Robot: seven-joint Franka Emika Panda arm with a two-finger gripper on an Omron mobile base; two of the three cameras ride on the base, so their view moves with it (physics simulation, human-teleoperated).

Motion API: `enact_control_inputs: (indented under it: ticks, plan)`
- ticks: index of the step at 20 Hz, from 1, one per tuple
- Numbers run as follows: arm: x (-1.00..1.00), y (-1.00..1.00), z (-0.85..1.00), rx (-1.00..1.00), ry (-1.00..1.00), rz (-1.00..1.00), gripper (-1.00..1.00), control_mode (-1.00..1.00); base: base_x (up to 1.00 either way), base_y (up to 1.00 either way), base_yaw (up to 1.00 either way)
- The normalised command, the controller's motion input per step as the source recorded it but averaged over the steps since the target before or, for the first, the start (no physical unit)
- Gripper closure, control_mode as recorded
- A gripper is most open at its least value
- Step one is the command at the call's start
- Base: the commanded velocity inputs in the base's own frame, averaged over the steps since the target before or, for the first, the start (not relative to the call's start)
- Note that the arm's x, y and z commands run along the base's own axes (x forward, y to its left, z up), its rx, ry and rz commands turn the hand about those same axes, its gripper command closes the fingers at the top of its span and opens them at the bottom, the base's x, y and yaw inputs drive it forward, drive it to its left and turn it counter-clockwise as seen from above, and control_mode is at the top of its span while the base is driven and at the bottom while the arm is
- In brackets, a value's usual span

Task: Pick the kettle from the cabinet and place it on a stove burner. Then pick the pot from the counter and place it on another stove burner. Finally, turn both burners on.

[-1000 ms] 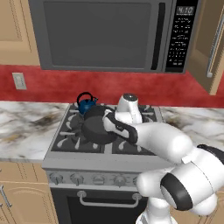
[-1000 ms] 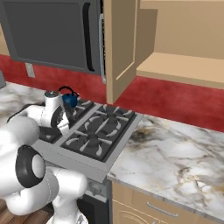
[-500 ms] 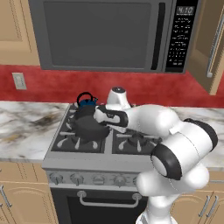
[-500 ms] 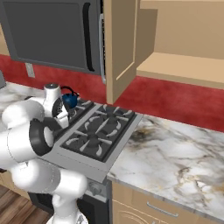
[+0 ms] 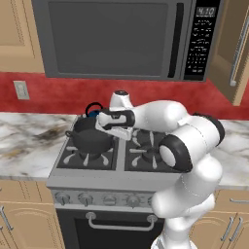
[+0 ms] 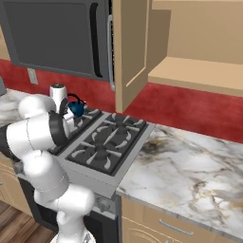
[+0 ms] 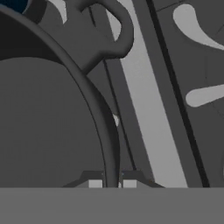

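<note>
Pot (image 5: 91,138) held just above front-left burner (image 5: 87,154) of stove, off counter (image 5: 29,141). Kettle (image 5: 93,111) just behind on rear-left burner, out of cabinet (image 6: 142,52). Tool (image 7: 110,183) pinched tight on pot rim, not released. Left: set pot down, let go, turn both knobs (image 5: 85,199); no flame seen.

A home kitchen: steel range (image 5: 97,187), microwave (image 5: 121,39) above, marble counter (image 6: 190,166), tan wood cabinets (image 6: 190,42).

pot (image 5: 90,137): dark, squat, upright, held above front-left burner (loop handle visible) | kettle (image 5: 92,113): blue, behind it on rear-left burner
</note>
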Motion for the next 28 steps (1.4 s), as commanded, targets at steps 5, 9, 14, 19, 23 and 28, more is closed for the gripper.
enact_control_inputs:
  ticks: [5, 9, 14, 19, 23, 28]
  plan:
    - [0.21, 0.26, -0.22, 0.0, 0.0, 0.13, 1.0, -1.0, 0.0, 0.0, 0.0]
    - [0.07, 0.14, -0.35, -0.04, 0.0, 0.07, 1.0, -1.0, 0.0, 0.0, 0.0]
    - [0.07, 0.07, -0.21, -0.04, 0.0, 0.03, 1.0, -1.0, 0.0, 0.0, 0.0]
    - [0.11, 0.04, -0.21, -0.05, -0.03, 0.01, 1.0, -1.0, 0.0, 0.0, 0.0]
    - [0.19, 0.05, -0.27, -0.04, -0.09, 0.01, 1.0, -1.0, 0.0, 0.0, 0.0]
    - [0.21, 0.03, -0.35, -0.04, -0.11, 0.02, 1.0, -1.0, 0.0, 0.0, 0.0]
